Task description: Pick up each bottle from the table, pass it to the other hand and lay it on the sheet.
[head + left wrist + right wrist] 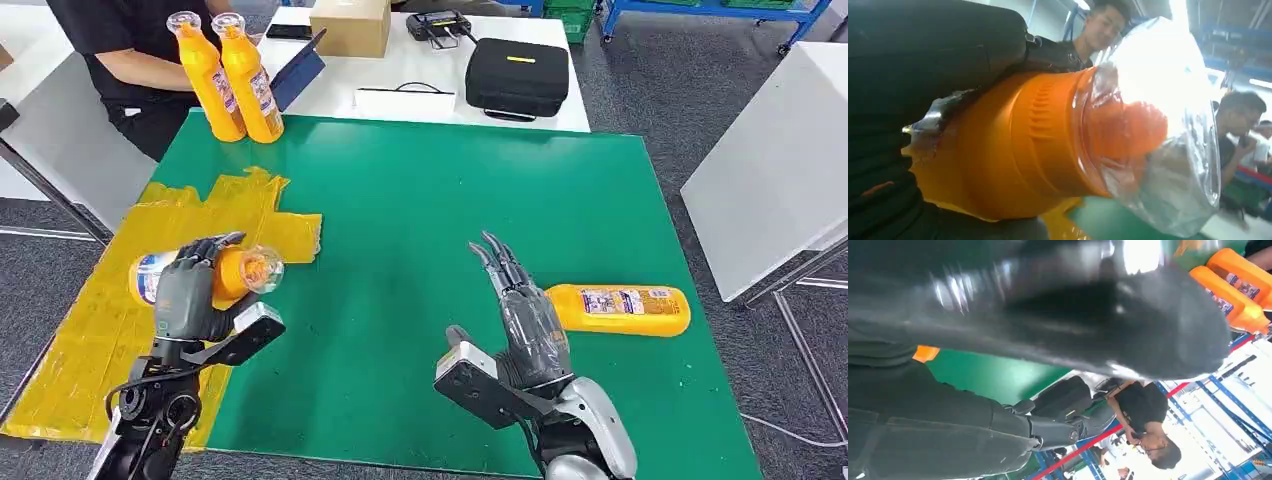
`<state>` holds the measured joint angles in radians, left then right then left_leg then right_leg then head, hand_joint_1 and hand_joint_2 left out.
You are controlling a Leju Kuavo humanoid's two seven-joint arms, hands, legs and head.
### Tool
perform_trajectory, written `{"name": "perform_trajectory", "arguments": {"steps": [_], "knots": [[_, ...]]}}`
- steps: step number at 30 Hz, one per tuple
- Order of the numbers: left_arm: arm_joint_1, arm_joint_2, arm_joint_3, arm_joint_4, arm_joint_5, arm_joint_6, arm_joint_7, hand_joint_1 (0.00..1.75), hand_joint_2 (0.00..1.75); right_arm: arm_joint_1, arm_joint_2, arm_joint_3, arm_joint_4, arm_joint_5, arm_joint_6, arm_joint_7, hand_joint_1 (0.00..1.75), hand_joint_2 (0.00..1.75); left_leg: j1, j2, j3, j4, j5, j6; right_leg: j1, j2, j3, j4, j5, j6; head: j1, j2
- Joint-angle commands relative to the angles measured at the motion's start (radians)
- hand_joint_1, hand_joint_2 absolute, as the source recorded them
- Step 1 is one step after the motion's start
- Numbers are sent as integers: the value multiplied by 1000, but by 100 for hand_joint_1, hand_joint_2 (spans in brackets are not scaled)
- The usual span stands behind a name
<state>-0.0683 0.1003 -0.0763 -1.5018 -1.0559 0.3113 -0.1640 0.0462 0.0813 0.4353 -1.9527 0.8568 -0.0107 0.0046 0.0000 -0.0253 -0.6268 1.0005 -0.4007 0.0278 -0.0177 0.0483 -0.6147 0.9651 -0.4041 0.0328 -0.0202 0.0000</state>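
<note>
Four orange bottles in the scene. Left hand point(188, 295) grips one bottle point(240, 272) around its body, fingers wrapped over the top, held on its side above the yellow sheet point(90, 330) at the left edge of the green mat point(420, 200). Clear cap point(264, 268) points toward the mat's centre. Left wrist view shows the same bottle point(1013, 150) close up: ribbed orange shoulder, orange nozzle under the clear cap point(1168, 140).

Right hand point(525, 305) holds nothing; fingers straight and apart, pointing away from the robot, raised over the mat. Just beside it, on its right, a second bottle point(620, 310) lies flat on the mat, label up, apart from the fingers.

Two more bottles point(230, 80) stand upright, touching each other, at the far left corner of the mat; also visible in the right wrist view point(1233, 290).

Beyond the mat: white table point(330, 95) carrying a black case point(517, 77), a cardboard box point(350, 25) and a tablet point(298, 75). A person in a black top point(120, 40) sits at the far left.
</note>
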Motion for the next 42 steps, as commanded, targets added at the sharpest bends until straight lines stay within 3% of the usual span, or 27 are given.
{"name": "perform_trajectory", "arguments": {"steps": [1, 12, 13, 29, 34, 35, 37, 40, 42], "knots": [[-7, 39, -79, 178, -166, 16, 58, 175, 175, -44, -10, -11, 31, -7, 24, -2, 0, 0, 0, 1, 6, -1, -2, -2, 1, -5, 6, 0, -2, -2, 0, 0], [-27, 24, -89, 416, -173, -13, 70, 175, 175, -69, 21, -14, 67, -19, 63, -18, 0, 0, 0, 1, 6, -2, -1, -2, 1, -4, 6, -1, -1, -2, 0, 0], [-28, 25, -89, 425, -185, -12, 86, 0, 0, -72, 21, -12, 71, -19, 65, -20, 0, 0, 0, 1, 5, -2, -1, -2, 1, -3, 4, -1, -1, -2, 0, 0], [-3, 12, -59, 371, -202, 33, 116, 0, 0, -73, 11, -18, 88, -33, 67, -31, 0, 0, 0, 2, 7, 0, -2, -3, 1, -5, 7, 1, -2, -3, 0, 0], [32, -67, 64, 245, 97, 15, 46, 0, 0, -24, -30, -43, 97, -53, 57, -21, 0, 0, 1, 0, 2, 0, -1, -1, 1, -4, 4, -1, -1, -1, 0, 0], [54, -88, 98, 190, 208, 16, 10, 0, 0, -8, -40, -60, 89, -56, 56, -22, 0, 175, 1, 0, 4, 0, -2, -2, 2, -6, 6, -1, -2, -2, 0, 0], [125, -110, 146, 45, 371, 29, -48, 0, 0, 33, -71, -111, 49, -66, 57, -32, 0, 175, 1, -1, 3, 0, -1, -1, 2, -5, 4, -1, -2, -1, 0, 0], [151, -105, 147, 0, 379, 16, -38, 0, 0, 44, -75, -126, 34, -75, 66, -41, 0, 175, 1, 1, 2, 1, -2, -1, 1, -2, 3, -1, -2, -1, 0, 0], [174, -143, 193, -54, 606, 7, -118, 0, 0, 62, -87, -146, 17, -74, 92, -25, 0, 175, 0, 0, 3, 0, -2, -1, 1, -3, 4, 0, -2, -1, 0, 0]]}}
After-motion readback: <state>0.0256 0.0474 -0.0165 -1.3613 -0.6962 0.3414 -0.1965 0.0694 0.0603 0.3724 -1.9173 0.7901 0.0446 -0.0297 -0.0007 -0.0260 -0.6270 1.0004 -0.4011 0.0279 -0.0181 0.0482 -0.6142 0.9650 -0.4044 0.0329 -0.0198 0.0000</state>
